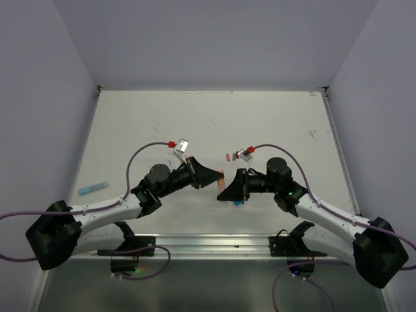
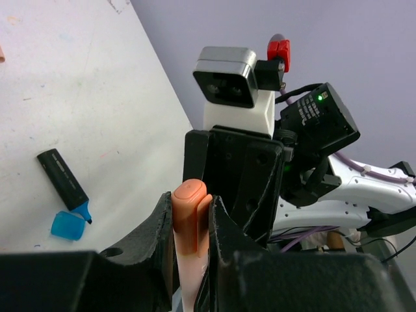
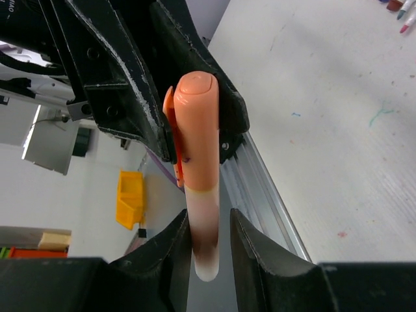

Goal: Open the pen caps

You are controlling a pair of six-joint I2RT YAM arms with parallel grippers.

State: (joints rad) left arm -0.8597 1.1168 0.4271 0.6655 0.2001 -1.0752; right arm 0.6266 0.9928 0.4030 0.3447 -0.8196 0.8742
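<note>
An orange pen cap (image 2: 190,214) sits on a salmon marker body (image 3: 205,227), held up between the two arms above the table's near middle (image 1: 221,173). My left gripper (image 2: 192,203) is shut on the cap, one finger on each side. My right gripper (image 3: 209,224) stands open around the body's pale end: one finger touches it and a gap shows at the other. A chunky blue cap (image 2: 67,225) lies off its black marker (image 2: 63,179) on the table below the right gripper (image 1: 229,192).
A pale blue marker (image 1: 93,188) lies at the table's left. Small pink pieces (image 1: 227,156) lie behind the grippers, and so do some pens (image 3: 403,12). A metal rail (image 3: 260,188) runs along the near edge.
</note>
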